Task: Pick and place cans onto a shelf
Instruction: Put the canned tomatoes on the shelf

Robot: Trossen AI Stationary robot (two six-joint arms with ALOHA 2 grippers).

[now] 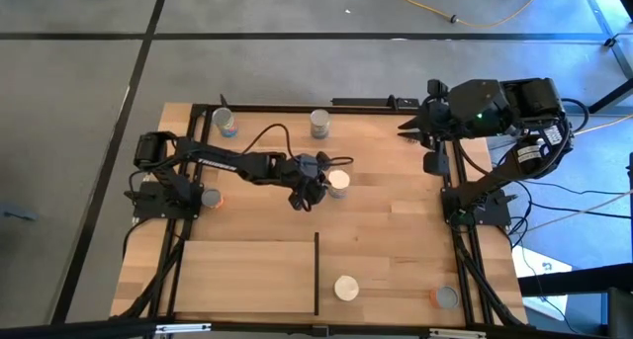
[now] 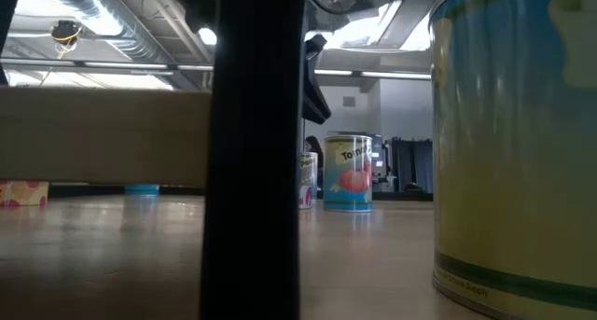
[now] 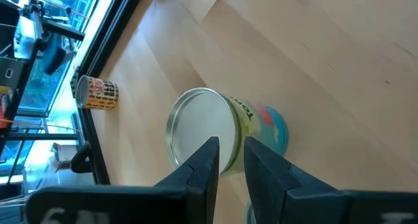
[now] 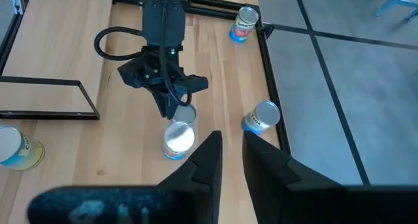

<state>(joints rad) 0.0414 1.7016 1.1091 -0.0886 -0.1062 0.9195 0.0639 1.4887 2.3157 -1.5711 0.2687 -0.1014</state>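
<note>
You can make out little lettering here: the can (image 2: 348, 172) standing toward the bench's far edge carries a word starting "To" above a red picture. Print on the other cans is unreadable.
</note>
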